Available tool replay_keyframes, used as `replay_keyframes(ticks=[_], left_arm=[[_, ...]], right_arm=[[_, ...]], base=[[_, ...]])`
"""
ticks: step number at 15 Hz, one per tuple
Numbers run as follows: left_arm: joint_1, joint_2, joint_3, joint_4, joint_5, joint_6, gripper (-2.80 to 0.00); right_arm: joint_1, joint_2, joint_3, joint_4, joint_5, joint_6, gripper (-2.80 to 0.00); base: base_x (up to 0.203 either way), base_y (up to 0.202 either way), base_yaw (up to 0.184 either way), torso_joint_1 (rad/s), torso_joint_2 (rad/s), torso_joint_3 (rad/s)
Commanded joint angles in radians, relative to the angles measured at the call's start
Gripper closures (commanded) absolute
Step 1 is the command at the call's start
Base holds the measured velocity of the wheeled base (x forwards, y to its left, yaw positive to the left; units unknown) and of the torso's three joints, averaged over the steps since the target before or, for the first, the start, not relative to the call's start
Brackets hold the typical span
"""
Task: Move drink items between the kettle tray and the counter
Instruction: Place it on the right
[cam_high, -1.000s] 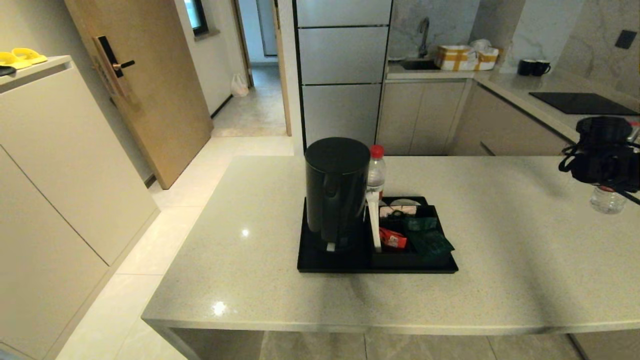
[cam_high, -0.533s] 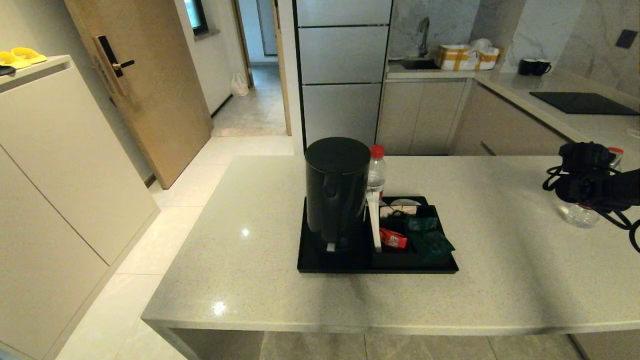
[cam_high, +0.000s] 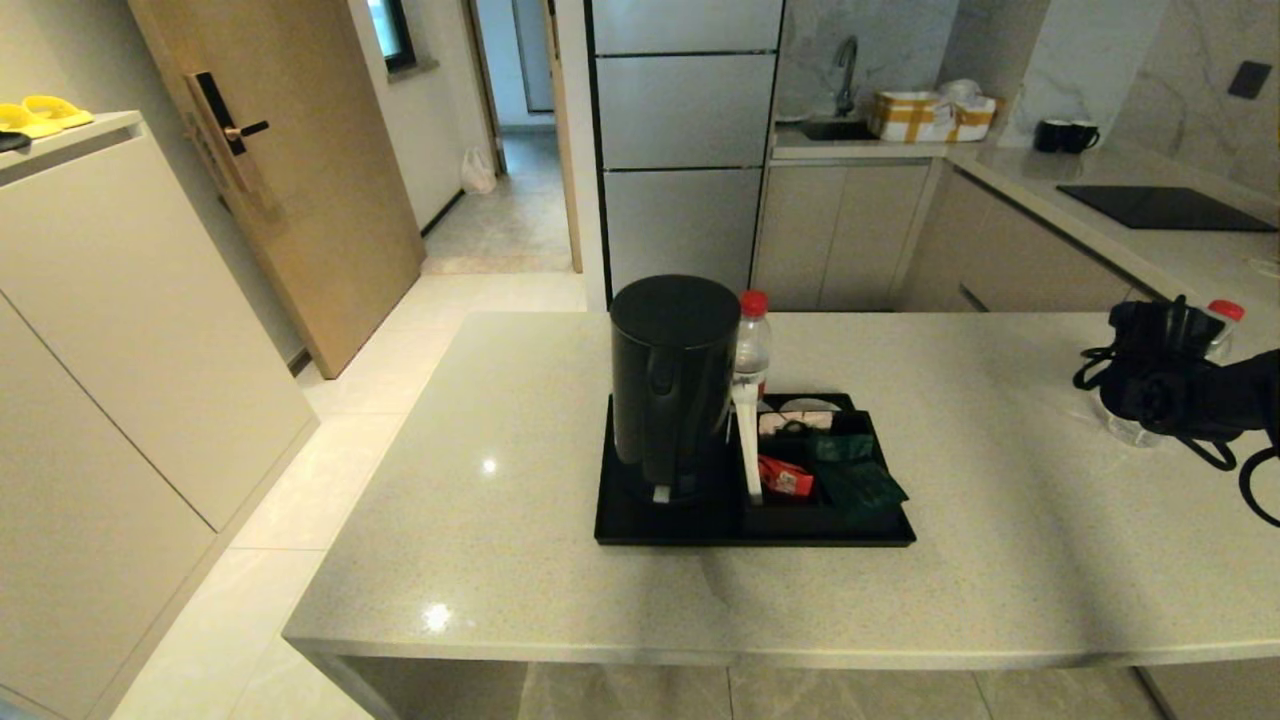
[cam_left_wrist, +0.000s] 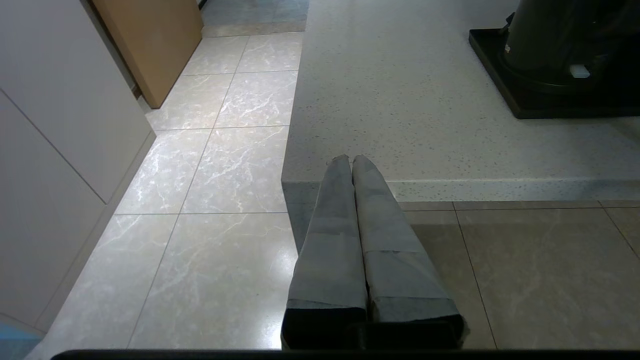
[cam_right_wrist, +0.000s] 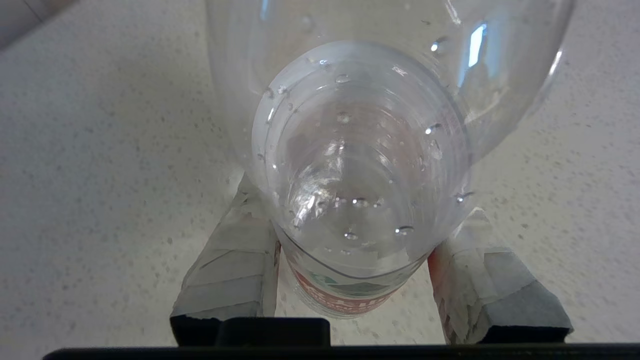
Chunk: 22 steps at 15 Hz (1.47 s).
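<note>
The tall black kettle (cam_high: 672, 380) stands on the black kettle tray (cam_high: 660, 525). A red-capped water bottle (cam_high: 752, 345) stands right behind it. A dark green packet (cam_high: 865, 487) lies on the sachet box (cam_high: 800, 515). At the far right of the counter (cam_high: 1000, 590), my right gripper (cam_high: 1150, 400) is shut on a second water bottle (cam_high: 1222, 318), whose base is down at the stone. In the right wrist view, this bottle (cam_right_wrist: 360, 150) fills the gap of the gripper (cam_right_wrist: 360, 200), with both fingers against its sides. My left gripper (cam_left_wrist: 350, 159) is shut and empty, low by the counter's front left corner.
The counter's thick front edge (cam_left_wrist: 500, 190) runs past the left gripper, with tiled floor (cam_left_wrist: 200, 200) below. Red and white sachets (cam_high: 785, 478) sit in the box. Behind lie the L-shaped worktop with its cooktop (cam_high: 1160, 205), mugs (cam_high: 1065, 133), and a wooden door (cam_high: 290, 170).
My right gripper has come down and slightly inward with the bottle, from hanging above the counter's far right to having the bottle's base at the surface. Left arm and tray are unchanged.
</note>
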<state>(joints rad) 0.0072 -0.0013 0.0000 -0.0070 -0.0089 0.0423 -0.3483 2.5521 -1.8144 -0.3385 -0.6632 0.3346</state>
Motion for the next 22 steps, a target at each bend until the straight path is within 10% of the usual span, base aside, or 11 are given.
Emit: replay_keyframes(ticks=[1, 8, 9, 10, 22], left_arm=[[0.0, 0.001, 0.0, -0.001, 0.0, 0.001, 0.0], [0.0, 0.001, 0.0, 0.001, 0.0, 0.001, 0.0], [0.0, 0.001, 0.0, 0.0, 0.0, 0.001, 0.0], [0.0, 0.001, 0.0, 0.0, 0.0, 0.001, 0.0], [0.0, 0.001, 0.0, 0.001, 0.0, 0.001, 0.0]], right_arm=[[0.0, 0.022, 0.006, -0.002, -0.003, -0.003, 0.0], [0.002, 0.004, 0.014, -0.01, -0.003, -0.004, 0.0], [0.002, 0.009, 0.014, -0.01, -0.006, -0.01, -0.45], [0.003, 0.011, 0.014, -0.01, -0.007, -0.011, -2.8], [0.054, -0.108, 0.2, -0.143, 0.04, -0.069, -2.8]], base=[[0.0, 0.0, 0.0, 0.0, 0.0, 0.0], [0.0, 0.0, 0.0, 0.0, 0.0, 0.0], [0.0, 0.0, 0.0, 0.0, 0.0, 0.0], [0.0, 0.0, 0.0, 0.0, 0.0, 0.0], [0.0, 0.0, 0.0, 0.0, 0.0, 0.0]])
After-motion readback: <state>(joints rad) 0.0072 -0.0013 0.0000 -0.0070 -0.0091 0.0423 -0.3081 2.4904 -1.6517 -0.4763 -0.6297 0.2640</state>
